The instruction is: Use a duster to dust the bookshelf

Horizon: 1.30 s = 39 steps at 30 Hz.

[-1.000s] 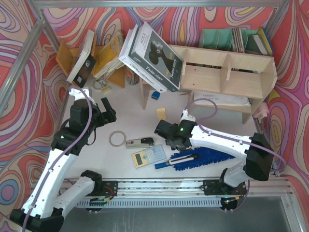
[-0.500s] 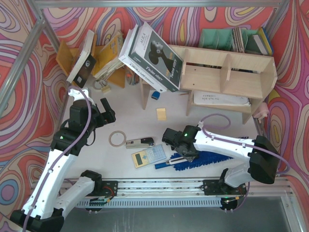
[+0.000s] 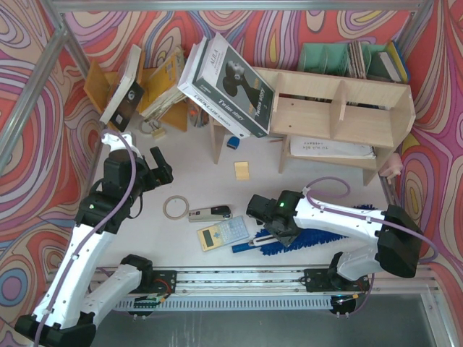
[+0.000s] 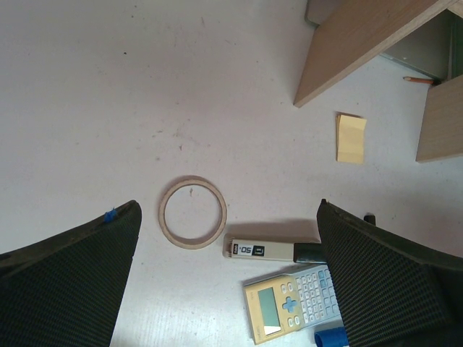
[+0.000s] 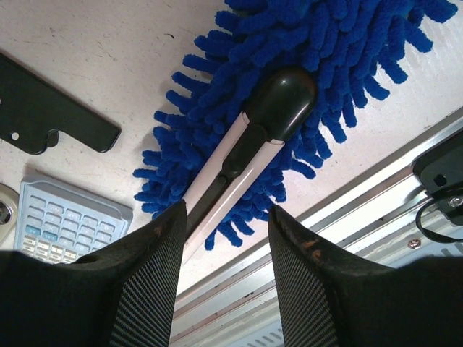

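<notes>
Bright blue fluffy microfibre duster (image 5: 347,58) lies flat on white worktop (image 4: 145,87), directly under right tool (image 5: 228,217). Its fingers spread, straddling slim black-and-silver rod (image 5: 246,141) that rests on fluff — contact unclear. Pale plywood two-tier bookshelf (image 3: 340,108) stands well beyond that tool. Left tool (image 4: 228,210) spread wide — hovers over beige ring (image 4: 192,212), yellow and light-blue calculator (image 4: 293,307) near.

Duster (image 3: 312,239) at front, right of calculator (image 3: 223,233); bookshelf (image 3: 340,116) behind, rear right.
</notes>
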Each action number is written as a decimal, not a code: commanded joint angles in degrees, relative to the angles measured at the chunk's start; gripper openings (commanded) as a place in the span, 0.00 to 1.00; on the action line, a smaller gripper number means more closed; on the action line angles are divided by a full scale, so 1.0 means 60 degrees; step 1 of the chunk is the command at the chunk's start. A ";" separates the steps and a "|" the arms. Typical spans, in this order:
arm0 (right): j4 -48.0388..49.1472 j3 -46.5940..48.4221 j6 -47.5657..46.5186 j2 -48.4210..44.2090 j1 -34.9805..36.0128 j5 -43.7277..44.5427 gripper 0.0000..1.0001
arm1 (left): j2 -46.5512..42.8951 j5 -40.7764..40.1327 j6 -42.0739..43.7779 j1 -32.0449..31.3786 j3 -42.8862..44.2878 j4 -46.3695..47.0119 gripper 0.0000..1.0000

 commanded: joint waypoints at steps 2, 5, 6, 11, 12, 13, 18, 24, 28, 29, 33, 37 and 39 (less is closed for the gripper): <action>0.0041 -0.0361 0.0553 0.0048 0.0064 0.0407 0.50 | -0.0096 -0.0082 -0.0029 0.0059 -0.0069 -0.0090 0.98; 0.0269 -0.0549 0.0629 0.0054 0.0017 0.0456 0.50 | -0.0096 -0.0083 -0.0029 0.0054 -0.0074 -0.0075 0.98; 0.0332 -0.0572 0.0625 0.0058 -0.0006 0.0493 0.51 | -0.0100 -0.0082 -0.0025 0.0061 -0.0074 -0.0075 0.98; 0.0699 -0.0663 0.0482 0.0168 -0.0092 0.0616 0.51 | -0.0096 -0.0082 -0.0021 0.0054 -0.0074 -0.0070 0.99; 0.0745 -0.0677 0.0440 0.0233 -0.0113 0.0616 0.51 | -0.0096 -0.0086 -0.0028 0.0054 -0.0074 -0.0067 0.98; 0.0829 -0.0692 0.0389 0.0269 -0.0155 0.0601 0.51 | -0.0096 -0.0083 -0.0028 0.0054 -0.0085 -0.0058 0.99; 0.1128 -0.0759 0.0119 0.0471 -0.0332 0.0586 0.51 | -0.0081 -0.0066 -0.0029 0.0063 -0.0081 -0.0053 0.99; 0.1045 -0.0761 0.0115 0.0668 -0.0366 0.0524 0.45 | -0.0076 -0.0067 -0.0029 0.0054 -0.0089 -0.0060 0.99; 0.0994 -0.0759 0.0116 0.0649 -0.0375 0.0585 0.40 | -0.0081 -0.0096 -0.0014 0.0056 -0.0089 -0.0062 0.99; 0.0987 -0.0757 0.0136 0.0637 -0.0370 0.0583 0.39 | -0.0081 -0.0097 -0.0018 0.0054 -0.0089 -0.0061 0.98; 0.0952 -0.0821 0.0280 0.0479 -0.0379 0.0622 0.37 | -0.0072 -0.0099 -0.0029 0.0061 -0.0089 -0.0055 0.98; 0.1029 -0.0871 0.0409 0.0330 -0.0384 0.0749 0.33 | -0.0067 -0.0082 -0.0029 0.0054 -0.0089 -0.0054 0.99; 0.1119 -0.0897 0.0415 0.0262 -0.0395 0.0809 0.31 | -0.0059 -0.0089 -0.0021 0.0065 -0.0089 -0.0062 0.98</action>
